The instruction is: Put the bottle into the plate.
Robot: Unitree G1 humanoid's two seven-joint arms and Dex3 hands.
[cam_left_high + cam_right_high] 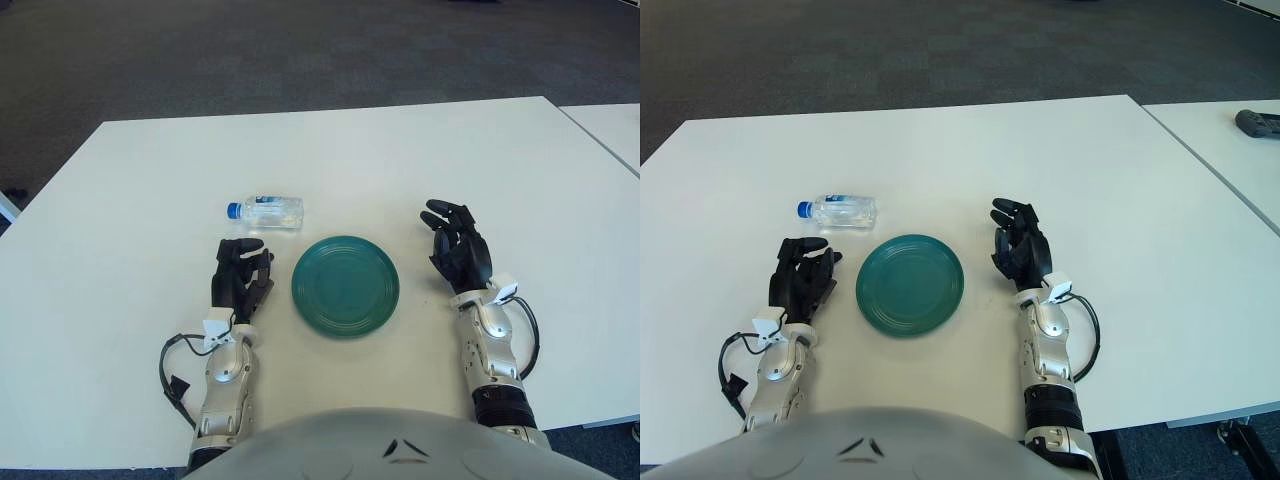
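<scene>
Left eye view: bottle point(265, 211) lies on its side on the bench point(130, 200), just beyond the left hand point(241, 277) and apart from the plate point(345, 285). Both hands flank the plate, fingers loose and empty; right hand point(457, 247) idle, so the left has the nearer reach.

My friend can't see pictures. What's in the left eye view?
A small clear bottle lies on its side on a white table, just beyond a green plate. The robot's left hand and right hand flank the plate, holding nothing.
</scene>
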